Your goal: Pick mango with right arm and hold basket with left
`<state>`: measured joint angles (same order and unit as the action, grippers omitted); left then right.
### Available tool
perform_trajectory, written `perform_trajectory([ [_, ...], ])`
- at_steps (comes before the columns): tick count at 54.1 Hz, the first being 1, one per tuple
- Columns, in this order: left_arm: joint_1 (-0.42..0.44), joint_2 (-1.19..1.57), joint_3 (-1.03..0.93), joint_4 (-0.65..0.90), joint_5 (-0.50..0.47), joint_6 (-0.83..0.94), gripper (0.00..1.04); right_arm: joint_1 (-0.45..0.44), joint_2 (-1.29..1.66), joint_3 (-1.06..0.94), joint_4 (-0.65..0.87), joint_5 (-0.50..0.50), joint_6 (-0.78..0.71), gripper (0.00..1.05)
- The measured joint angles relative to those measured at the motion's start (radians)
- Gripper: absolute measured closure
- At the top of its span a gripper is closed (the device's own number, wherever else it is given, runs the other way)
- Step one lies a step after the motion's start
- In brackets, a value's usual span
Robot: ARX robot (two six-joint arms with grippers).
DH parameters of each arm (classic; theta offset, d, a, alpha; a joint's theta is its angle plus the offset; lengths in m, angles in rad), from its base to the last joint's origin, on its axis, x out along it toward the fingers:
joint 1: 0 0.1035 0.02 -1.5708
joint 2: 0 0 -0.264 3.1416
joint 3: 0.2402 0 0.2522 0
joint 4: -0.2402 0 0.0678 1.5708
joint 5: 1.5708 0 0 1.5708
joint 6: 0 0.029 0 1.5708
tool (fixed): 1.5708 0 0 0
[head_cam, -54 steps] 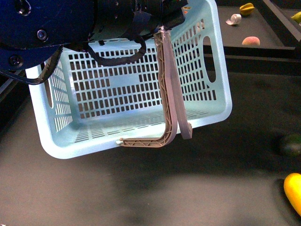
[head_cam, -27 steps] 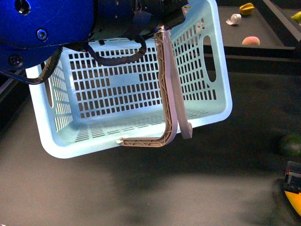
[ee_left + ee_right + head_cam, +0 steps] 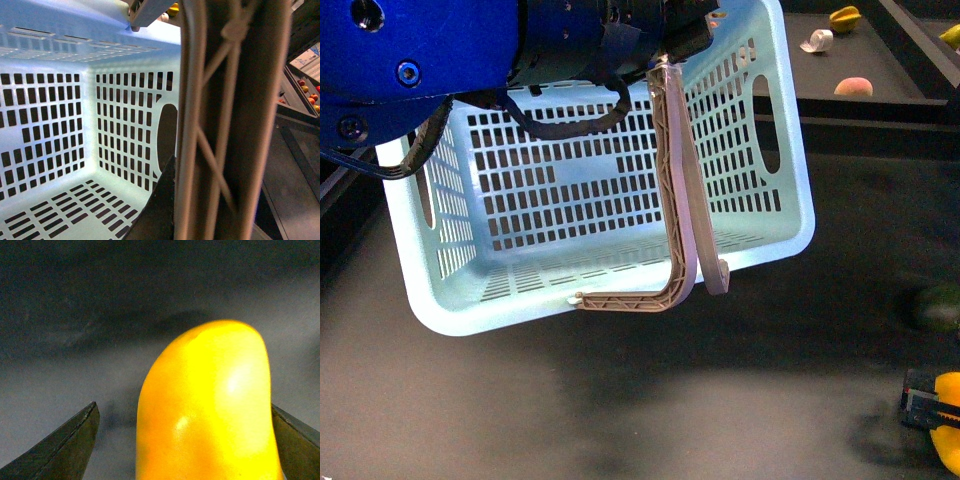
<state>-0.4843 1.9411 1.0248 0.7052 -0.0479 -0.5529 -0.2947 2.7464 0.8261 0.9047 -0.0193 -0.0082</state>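
Observation:
The light turquoise basket [image 3: 600, 200] hangs tilted above the dark table, its grey-brown handle [image 3: 675, 190] running up to my left gripper [image 3: 672, 50], which is shut on it under the bulky blue arm. In the left wrist view the handle [image 3: 230, 125] fills the picture beside the basket's slotted inside [image 3: 75, 125], which has nothing in it. The yellow-orange mango [image 3: 950, 425] lies at the table's near right edge. My right gripper [image 3: 924, 400] is open around it. In the right wrist view the mango [image 3: 210, 405] stands between the two black fingertips [image 3: 65, 450], with a gap on one side.
A dark green round fruit [image 3: 938, 306] lies just behind the mango. A raised shelf at the back right holds a peach-coloured fruit [image 3: 853, 87], a yellow ridged fruit [image 3: 844, 17] and a white object [image 3: 817, 41]. Dark tabletop [image 3: 620, 400] lies under the basket.
My right gripper has come into the front view at the bottom right and moved onto the mango. The basket and left arm have hardly shifted.

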Motion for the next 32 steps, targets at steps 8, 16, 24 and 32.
perform_trajectory([
  [8, 0.0, 0.0, 0.0, 0.0, 0.0, 0.0, 0.99, 0.005, 0.006, 0.005, -0.016, 0.017, -0.011, 0.08],
  [16, 0.0, 0.0, 0.0, 0.0, 0.0, 0.0, 0.99, 0.006, 0.006, 0.004, -0.005, 0.018, -0.01, 0.08],
  [24, 0.0, 0.0, 0.0, 0.0, 0.0, 0.0, 0.99, 0.007, 0.006, 0.005, -0.006, 0.024, -0.011, 0.13],
  [32, 0.0, 0.0, 0.0, 0.0, 0.0, 0.0, 0.99, 0.007, 0.006, 0.005, -0.006, 0.026, -0.013, 0.3],
])
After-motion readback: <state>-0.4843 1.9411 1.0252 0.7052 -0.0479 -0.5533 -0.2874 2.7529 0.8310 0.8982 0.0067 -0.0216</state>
